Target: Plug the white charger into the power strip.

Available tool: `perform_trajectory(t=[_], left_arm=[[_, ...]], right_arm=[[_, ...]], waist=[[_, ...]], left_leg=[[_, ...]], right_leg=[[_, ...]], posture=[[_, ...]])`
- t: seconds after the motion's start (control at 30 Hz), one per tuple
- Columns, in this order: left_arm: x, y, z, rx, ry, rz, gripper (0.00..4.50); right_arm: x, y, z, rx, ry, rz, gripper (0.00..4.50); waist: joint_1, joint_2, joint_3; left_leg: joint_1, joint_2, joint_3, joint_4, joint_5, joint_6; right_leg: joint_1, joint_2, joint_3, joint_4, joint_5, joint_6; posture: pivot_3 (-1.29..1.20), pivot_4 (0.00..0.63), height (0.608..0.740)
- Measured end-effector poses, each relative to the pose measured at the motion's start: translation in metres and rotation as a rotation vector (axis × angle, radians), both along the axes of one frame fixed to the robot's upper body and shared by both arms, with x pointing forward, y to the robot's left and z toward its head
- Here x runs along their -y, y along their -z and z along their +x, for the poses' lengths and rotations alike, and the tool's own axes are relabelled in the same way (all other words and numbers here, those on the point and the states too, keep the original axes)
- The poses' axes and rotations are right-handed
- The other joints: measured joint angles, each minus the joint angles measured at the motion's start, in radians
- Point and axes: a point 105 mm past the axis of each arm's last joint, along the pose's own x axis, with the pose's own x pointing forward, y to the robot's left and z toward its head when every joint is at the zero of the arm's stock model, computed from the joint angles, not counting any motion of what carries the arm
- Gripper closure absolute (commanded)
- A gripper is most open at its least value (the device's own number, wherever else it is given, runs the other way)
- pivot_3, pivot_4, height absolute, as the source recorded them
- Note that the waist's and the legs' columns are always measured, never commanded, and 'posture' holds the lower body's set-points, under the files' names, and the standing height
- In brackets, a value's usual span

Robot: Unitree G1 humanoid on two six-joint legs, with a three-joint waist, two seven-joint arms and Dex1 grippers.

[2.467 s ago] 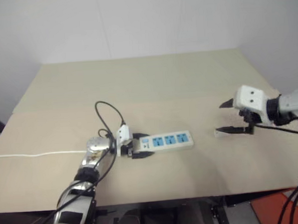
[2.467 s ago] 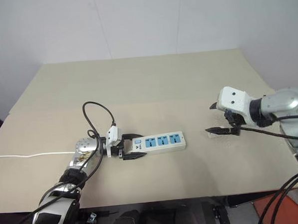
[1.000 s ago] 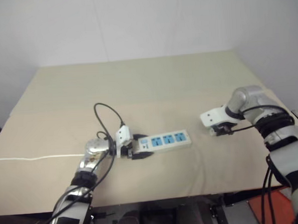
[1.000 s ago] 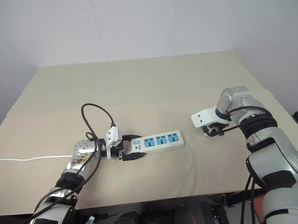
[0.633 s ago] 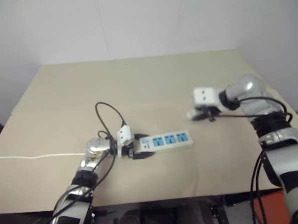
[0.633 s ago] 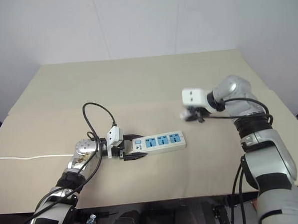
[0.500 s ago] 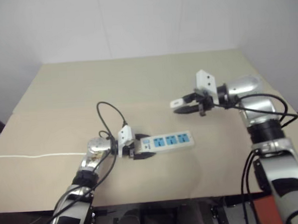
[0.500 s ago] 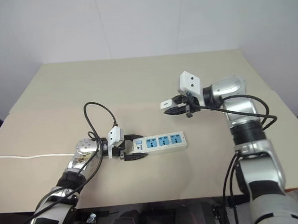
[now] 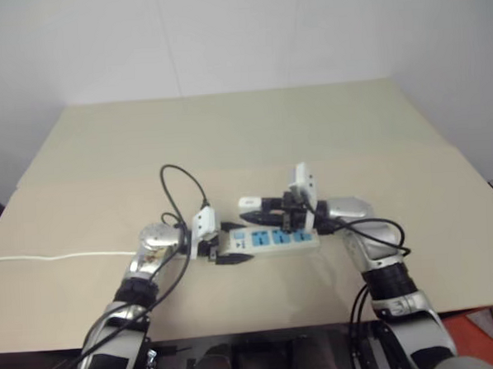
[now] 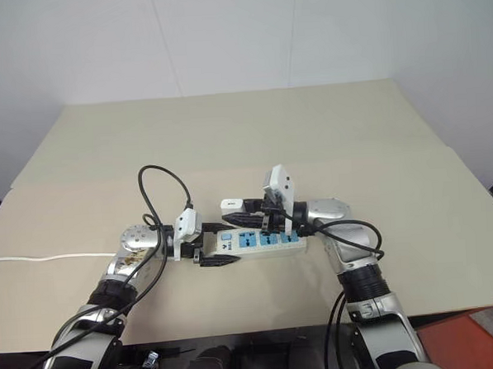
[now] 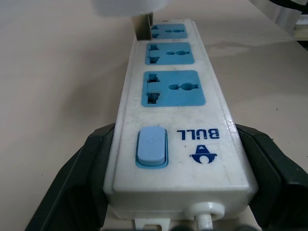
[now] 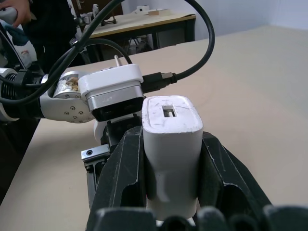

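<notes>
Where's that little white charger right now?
The white charger is pinched in the right gripper, held just above the power strip near the table's middle; the left gripper grips the strip's switch end.

**Crowded over the strip, open table around it**

The power strip is hemmed at its switch end by the left tool clamped across it, with a black cable looping behind. The right tool with the white charger hangs over the sockets. The far table lies bare

Silver arms, blk cables, white pincer housings.
</notes>
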Motion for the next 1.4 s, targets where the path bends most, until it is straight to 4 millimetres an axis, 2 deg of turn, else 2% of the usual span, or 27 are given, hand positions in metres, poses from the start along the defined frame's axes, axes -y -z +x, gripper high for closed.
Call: perform_trajectory(t=[0.07, 0.1, 0.27, 0.6, 1.4], left_arm=[[0.0, 0.0, 0.001, -0.006, 0.005, 0.003, 1.2], [-0.001, 0.0, 0.001, -0.01, 0.006, 0.004, 1.2], [-0.001, 0.0, 0.001, -0.01, 0.009, 0.005, 1.2], [-0.004, 0.001, 0.001, -0.012, 0.004, 0.013, 1.2], [-0.004, 0.001, -0.001, 0.0, -0.008, 0.015, 1.2]], right_arm=[[-0.003, 0.005, -0.004, 0.028, -0.019, -0.009, 3.38], [-0.006, 0.014, -0.005, 0.025, -0.027, -0.031, 3.38], [-0.002, 0.032, -0.002, 0.029, -0.015, -0.084, 3.38], [-0.001, 0.035, 0.006, 0.074, -0.01, -0.081, 3.38], [0.004, 0.04, 0.002, 0.099, -0.037, -0.108, 3.38]], waist=[[0.0, 0.0, 0.0], [0.0, 0.0, 0.0], [0.0, 0.0, 0.0], [-0.001, 0.0, 0.0], [-0.002, 0.0, -0.001]], left_leg=[[0.0, 0.0, 0.0, 0.0, 0.0, 0.0], [0.0, 0.0, 0.0, 0.0, 0.0, 0.0], [0.001, 0.0, 0.0, 0.0, 0.0, 0.0], [0.002, 0.001, 0.0, 0.0, 0.0, 0.0], [0.002, 0.001, 0.0, 0.0, 0.0, 0.0]], right_leg=[[0.0, 0.001, 0.0, 0.0, 0.0, 0.0], [0.0, 0.001, 0.0, 0.0, 0.0, 0.0], [0.0, 0.001, 0.0, 0.0, 0.0, 0.0], [0.001, 0.001, 0.0, 0.0, 0.0, 0.0], [0.002, 0.001, 0.001, 0.0, 0.0, 0.0]], posture=[[0.0, 0.15, 0.74], [0.0, 0.15, 0.74], [0.0, 0.15, 0.74], [0.0, 0.15, 0.74], [0.0, 0.15, 0.74]])
